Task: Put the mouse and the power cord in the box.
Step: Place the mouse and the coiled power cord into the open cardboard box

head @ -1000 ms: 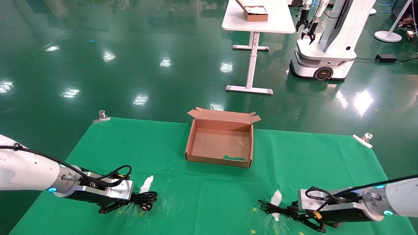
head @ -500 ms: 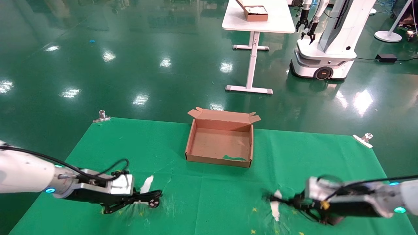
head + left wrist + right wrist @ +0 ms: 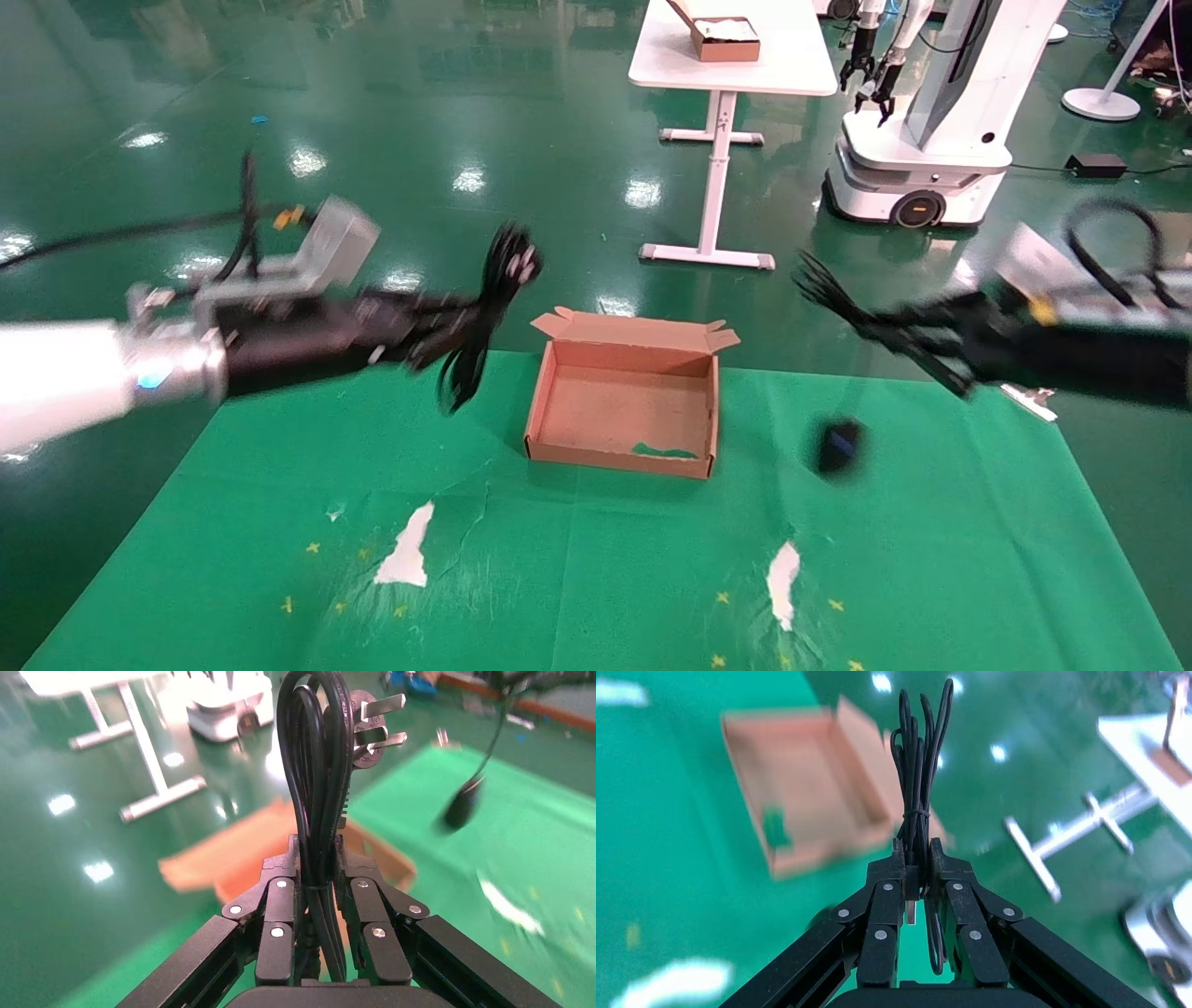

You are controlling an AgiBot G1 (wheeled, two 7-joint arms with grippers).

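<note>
The open brown box [image 3: 615, 458] stands empty at the middle of the green mat's far edge. My left gripper [image 3: 438, 331] hangs in the air just left of it, shut on the coiled power cord [image 3: 484, 298]. The left wrist view shows the cord [image 3: 316, 776] rising between the fingers [image 3: 281, 896], plug [image 3: 376, 731] at its far end. To the right of the box, my right gripper [image 3: 917, 335] is raised and shut on the mouse's thin bundled cable [image 3: 919, 776]. The black mouse [image 3: 841, 447] dangles below it over the mat, right of the box.
The green mat [image 3: 596, 578] has white torn patches [image 3: 407, 554] near its front. A metal clip [image 3: 1029, 401] sits at its far right corner. Beyond, on the floor, stand a white table [image 3: 736, 56] and another robot [image 3: 922, 121].
Both arms rose from the mat's front and moved back to beside the box. The power cord came up with the left gripper; the mouse lifted off the mat and now dangles.
</note>
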